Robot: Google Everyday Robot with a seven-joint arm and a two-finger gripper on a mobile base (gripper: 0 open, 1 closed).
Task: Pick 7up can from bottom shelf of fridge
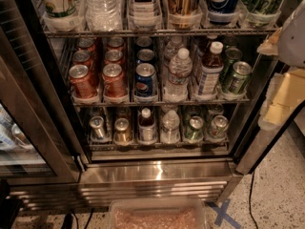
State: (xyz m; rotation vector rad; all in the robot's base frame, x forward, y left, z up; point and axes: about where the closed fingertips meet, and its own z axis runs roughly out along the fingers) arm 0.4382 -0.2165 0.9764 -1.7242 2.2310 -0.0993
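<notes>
1. Fridge [157, 170]: open display cooler w/ steel frame and dark interior; glass door [28, 128] swung out at left.
2. Bottom shelf [157, 147]: low wire rack w/ clear lane trays. L to R at the front: silver can [97, 126], gold can [122, 130], small white-capped bottle [146, 125], water bottle [170, 127], then two green cans.
3. 7up can [218, 126]: upright at the front of the far-right lane, silver top up. Twin green can [194, 129] just beside it, one lane left.
4. Middle rack: red cans [82, 80] left, Pepsi can [145, 78] centre, more green cans [237, 77] right.
5. Gripper [282, 99]: pale, yellowish, at the right edge by the door frame, outside the cabinet and well apart from the 7up can. Grip state: open.
6. Below: shiny ribbed base panel [152, 189].
7. Floor [281, 190]: speckled stone look, blue tape cross [222, 213], black cable [250, 194] running down at right, clear plastic bin [157, 216] against the bottom edge.
</notes>
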